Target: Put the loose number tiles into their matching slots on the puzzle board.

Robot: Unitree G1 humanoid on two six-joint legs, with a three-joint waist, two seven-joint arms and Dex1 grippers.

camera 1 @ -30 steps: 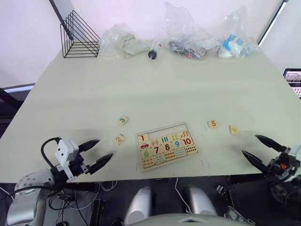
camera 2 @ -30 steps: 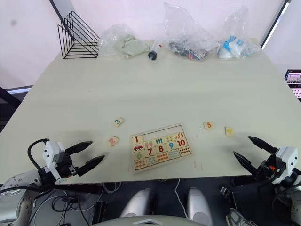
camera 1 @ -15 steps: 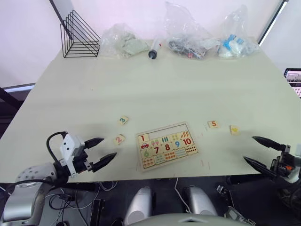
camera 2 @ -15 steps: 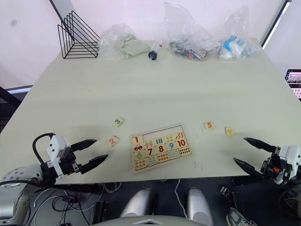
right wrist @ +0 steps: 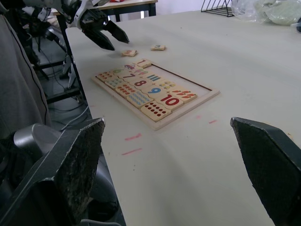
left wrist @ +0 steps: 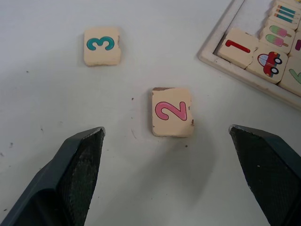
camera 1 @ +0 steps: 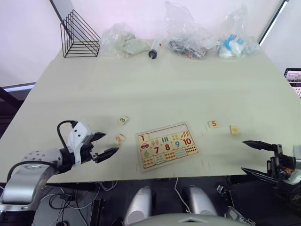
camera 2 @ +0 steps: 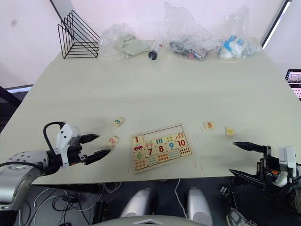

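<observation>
Between the two spread black fingers of the left end effector [camera 1: 105,144], which is wide open, lies the small pale wooden tile with a pink 2 [left wrist: 172,111]. It sits flat on the pale table [camera 1: 155,84], so it looks ready to be picked up. Just past it rests the tile with a green 3 [left wrist: 102,45]. Near them is the flat wooden puzzle board [camera 1: 166,145], with the red 1 tile [left wrist: 238,47] in its top row. The other top slots [camera 1: 167,132] look bare. The right end effector [camera 1: 256,157] is open too, waiting at the table edge near the orange 5 tile [camera 1: 213,124] and the yellow 4 tile [camera 1: 234,129].
</observation>
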